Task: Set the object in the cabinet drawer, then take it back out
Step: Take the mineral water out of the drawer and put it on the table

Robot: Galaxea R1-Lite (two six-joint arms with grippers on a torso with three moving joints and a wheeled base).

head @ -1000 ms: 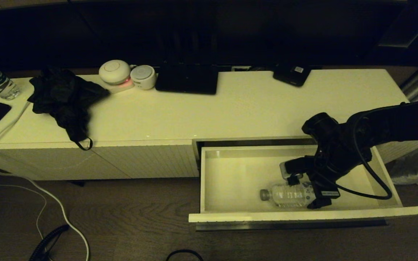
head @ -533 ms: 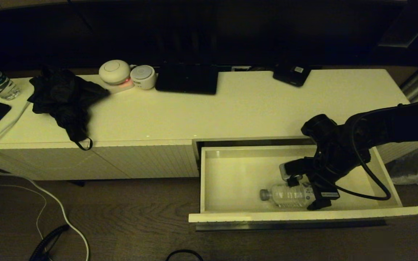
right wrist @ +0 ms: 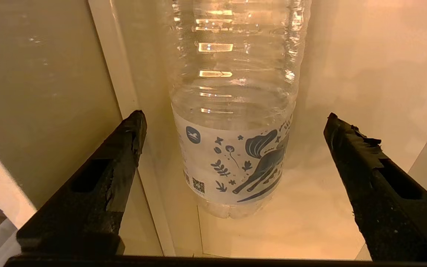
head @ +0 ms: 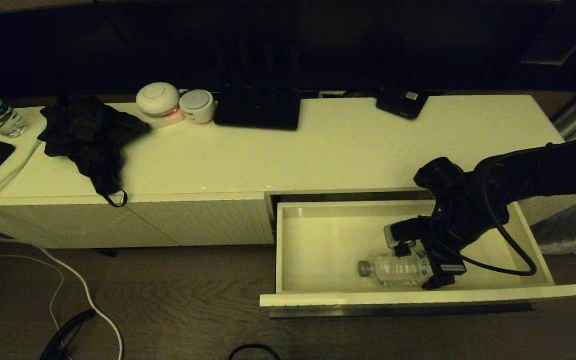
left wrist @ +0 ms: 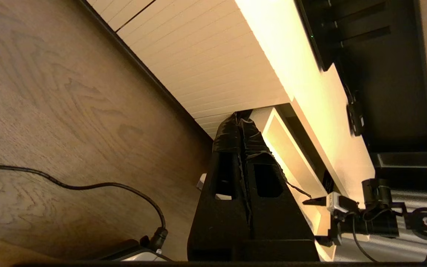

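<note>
While the right pincer [right wrist: 232,148] stands spread, the bottle [right wrist: 235,111] label shows blue drawings.

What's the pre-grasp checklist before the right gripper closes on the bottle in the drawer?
1. Drawer pulled open: ok.
2. Water bottle lying on its side on the drawer floor near the front wall: ok.
3. Right gripper open, jaws apart on either side of the bottle's labelled end: ok.
4. Fingers clear of the bottle, no contact yet: ok.
5. Gripper low enough to close around the body: cannot tell.
6. Left gripper shut and parked over the floor, clear of the drawer: ok.
</note>
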